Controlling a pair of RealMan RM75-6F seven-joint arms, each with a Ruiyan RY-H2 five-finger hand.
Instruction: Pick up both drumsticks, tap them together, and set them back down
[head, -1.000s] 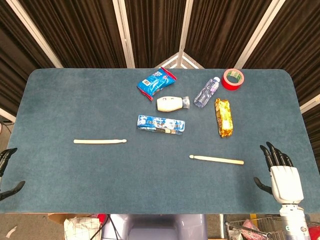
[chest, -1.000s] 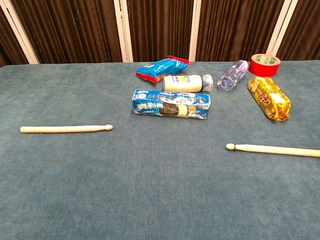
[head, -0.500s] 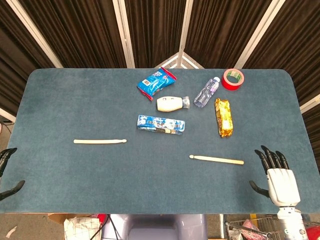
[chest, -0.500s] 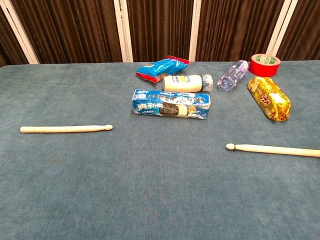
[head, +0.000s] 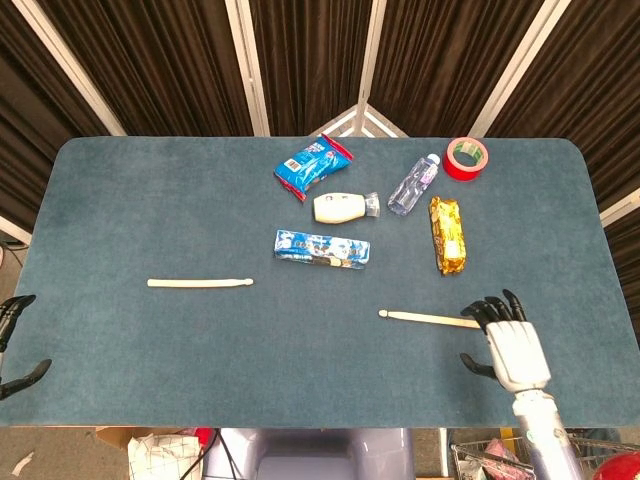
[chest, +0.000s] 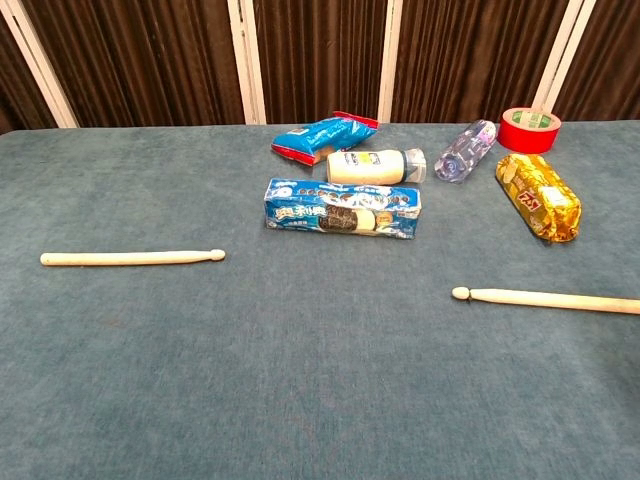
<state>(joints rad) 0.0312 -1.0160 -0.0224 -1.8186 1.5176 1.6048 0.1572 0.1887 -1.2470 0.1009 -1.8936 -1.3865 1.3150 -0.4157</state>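
Observation:
Two pale wooden drumsticks lie flat on the blue table. The left drumstick (head: 199, 283) (chest: 132, 257) sits at the left middle. The right drumstick (head: 425, 319) (chest: 545, 297) sits at the right front, tip pointing left. My right hand (head: 512, 345) hovers open at this stick's butt end, its dark fingers spread over the last part of the stick; I cannot tell if they touch it. My left hand (head: 12, 345) shows only as dark fingertips at the table's left edge, far from the left stick. Neither hand appears in the chest view.
Behind the sticks lie a blue cookie box (head: 323, 248), a white bottle (head: 343, 207), a blue snack bag (head: 313, 165), a clear water bottle (head: 414, 183), a gold packet (head: 448, 234) and a red tape roll (head: 466, 157). Dark curtains back the table (head: 120, 200).
My right hand has moved left from the table's right front edge to the butt end of the right drumstick. The sticks and my left hand have not moved.

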